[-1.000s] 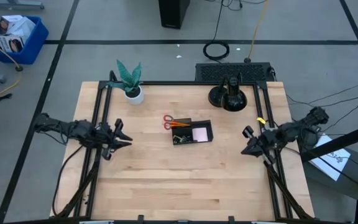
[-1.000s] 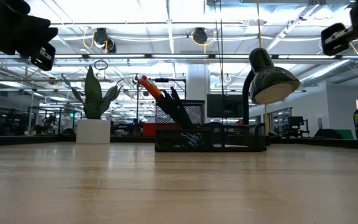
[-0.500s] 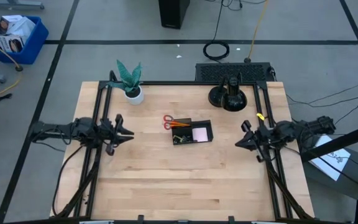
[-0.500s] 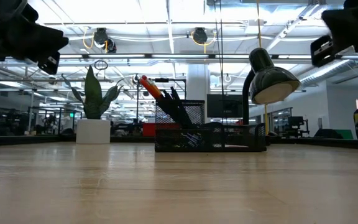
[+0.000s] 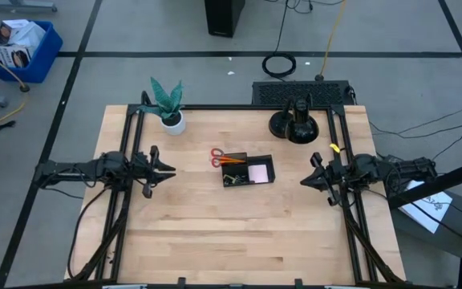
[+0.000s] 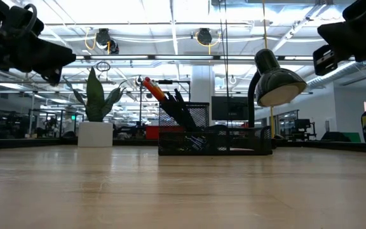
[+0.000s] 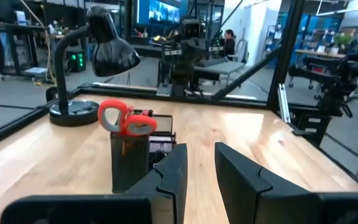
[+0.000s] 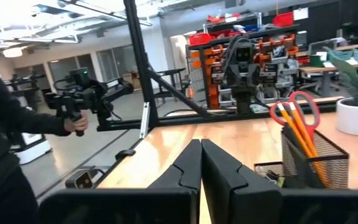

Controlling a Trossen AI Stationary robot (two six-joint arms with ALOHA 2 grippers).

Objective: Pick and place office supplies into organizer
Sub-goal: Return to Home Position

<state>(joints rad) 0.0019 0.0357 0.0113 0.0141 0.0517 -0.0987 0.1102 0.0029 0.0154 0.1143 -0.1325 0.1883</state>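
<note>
The black mesh organizer (image 5: 248, 171) stands mid-table. Red-handled scissors (image 5: 217, 156) and orange pencils (image 8: 291, 132) stick up out of its tall cup, and a pink sticky-note pad (image 5: 257, 172) lies in a low compartment. My left gripper (image 5: 169, 169) hovers level near the table's left edge, pointing at the organizer (image 7: 129, 163); in the left wrist view its fingers (image 7: 199, 149) stand apart with nothing between them. My right gripper (image 5: 303, 182) hovers level near the right edge, also pointing at the organizer (image 8: 312, 163); its fingers (image 8: 200, 144) are shut and empty.
A black desk lamp (image 5: 293, 122) stands at the far right and a potted plant (image 5: 167, 104) at the far left. Black frame rails (image 5: 127, 144) run along both side edges. Beyond the table, a person's hand (image 8: 73, 124) holds a device.
Both arms have swung toward the table's far edge, so each gripper now points straight at the organizer instead of slanting toward the near edge. Both have sunk slightly. The organizer and its contents have stayed put.
</note>
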